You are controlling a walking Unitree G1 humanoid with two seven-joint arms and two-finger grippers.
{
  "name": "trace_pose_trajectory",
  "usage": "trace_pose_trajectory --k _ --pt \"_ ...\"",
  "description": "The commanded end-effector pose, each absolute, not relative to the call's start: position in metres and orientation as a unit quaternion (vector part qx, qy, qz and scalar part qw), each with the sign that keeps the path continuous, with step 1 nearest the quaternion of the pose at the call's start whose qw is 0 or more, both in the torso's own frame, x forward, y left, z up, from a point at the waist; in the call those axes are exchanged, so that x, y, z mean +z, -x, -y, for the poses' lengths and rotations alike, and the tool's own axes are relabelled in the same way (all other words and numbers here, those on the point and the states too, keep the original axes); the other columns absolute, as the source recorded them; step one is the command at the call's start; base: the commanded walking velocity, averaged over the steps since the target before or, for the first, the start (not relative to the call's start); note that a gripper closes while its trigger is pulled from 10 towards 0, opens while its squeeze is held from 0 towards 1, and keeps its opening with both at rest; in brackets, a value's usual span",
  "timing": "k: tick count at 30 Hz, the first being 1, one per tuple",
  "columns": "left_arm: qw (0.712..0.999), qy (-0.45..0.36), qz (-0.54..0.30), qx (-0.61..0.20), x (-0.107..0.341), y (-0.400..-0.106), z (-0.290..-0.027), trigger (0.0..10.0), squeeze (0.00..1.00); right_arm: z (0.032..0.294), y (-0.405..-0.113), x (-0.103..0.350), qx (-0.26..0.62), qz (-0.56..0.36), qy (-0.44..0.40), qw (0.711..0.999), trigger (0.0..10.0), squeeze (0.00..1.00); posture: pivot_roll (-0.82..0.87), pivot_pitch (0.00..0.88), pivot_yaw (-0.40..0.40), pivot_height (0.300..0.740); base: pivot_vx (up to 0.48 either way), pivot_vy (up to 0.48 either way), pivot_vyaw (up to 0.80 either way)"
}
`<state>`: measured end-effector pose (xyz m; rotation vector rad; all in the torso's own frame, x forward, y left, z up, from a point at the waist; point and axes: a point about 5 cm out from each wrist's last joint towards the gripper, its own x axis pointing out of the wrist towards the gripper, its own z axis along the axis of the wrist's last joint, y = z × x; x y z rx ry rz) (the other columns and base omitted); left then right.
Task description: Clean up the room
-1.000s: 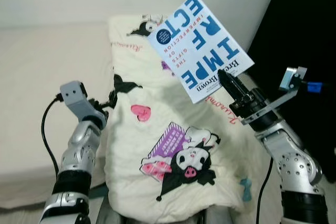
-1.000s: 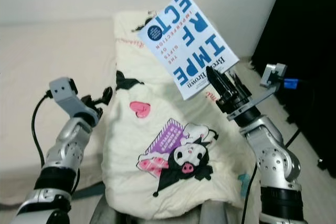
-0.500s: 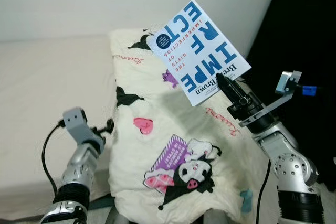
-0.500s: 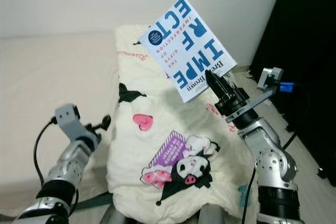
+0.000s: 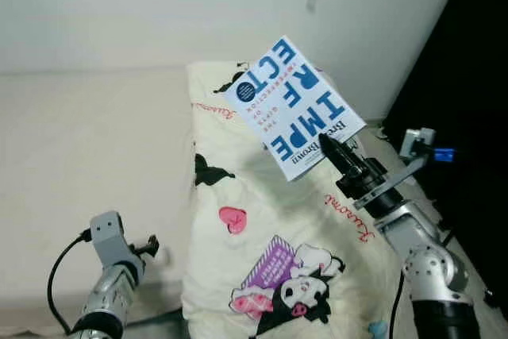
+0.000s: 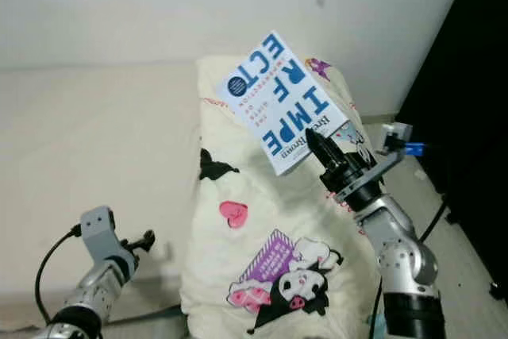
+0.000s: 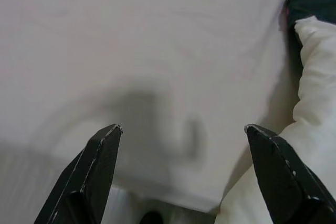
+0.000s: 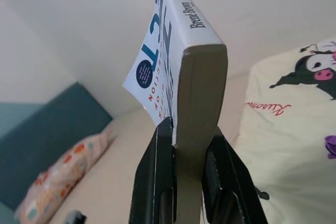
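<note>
Where fingers [image 8: 157, 182] pinch: book [image 8: 178, 77] edge-on.

Raised over a cream cartoon-printed blanket [image 5: 270, 220]: white paperback book with blue lettering [image 5: 292, 109], tilted, pinched at its lower edge by right gripper [image 5: 332, 151]. Low beside beige bed sheet [image 5: 87, 148], left gripper [image 5: 151, 245] (fingers too small to judge).

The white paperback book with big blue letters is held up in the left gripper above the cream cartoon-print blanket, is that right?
Not quite: the white paperback book with big blue letters is held by the right gripper, not the left. The left eye view shows it raised above the cream cartoon-print blanket, and the right wrist view shows the black fingers clamped on the book's bottom edge. The left gripper is open and empty, low beside the blanket.
</note>
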<state>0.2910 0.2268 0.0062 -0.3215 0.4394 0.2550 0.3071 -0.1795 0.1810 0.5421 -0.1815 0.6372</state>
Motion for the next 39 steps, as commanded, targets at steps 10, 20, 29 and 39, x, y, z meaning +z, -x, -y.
trace_pose_trajectory --k 10,20,29,39 --pt "0.944 0.102 -0.282 0.134 -0.022 -0.261 -0.233 10.0 0.00 0.194 -0.306 0.122 0.223 0.009 -0.220 0.950 10.0 0.00 0.09 0.094 0.018 0.716 -0.236 0.000 0.20" --pt "0.942 0.057 -0.311 0.115 -0.036 -0.243 -0.231 10.0 0.00 0.197 -0.298 0.090 0.208 -0.034 -0.217 0.953 10.0 0.00 0.09 0.089 0.019 0.716 0.000 0.000 0.55" --pt "0.938 0.024 -0.332 0.100 -0.045 -0.232 -0.228 10.0 0.00 0.196 -0.290 0.061 0.199 -0.075 -0.215 0.953 10.0 0.00 0.10 0.073 0.014 0.716 0.000 0.000 0.58" --pt "0.919 0.013 -0.382 0.098 -0.060 -0.212 -0.224 10.0 0.00 0.200 -0.276 0.032 0.176 -0.122 -0.212 0.954 10.0 0.00 0.10 0.074 0.016 0.716 0.000 0.000 0.59"
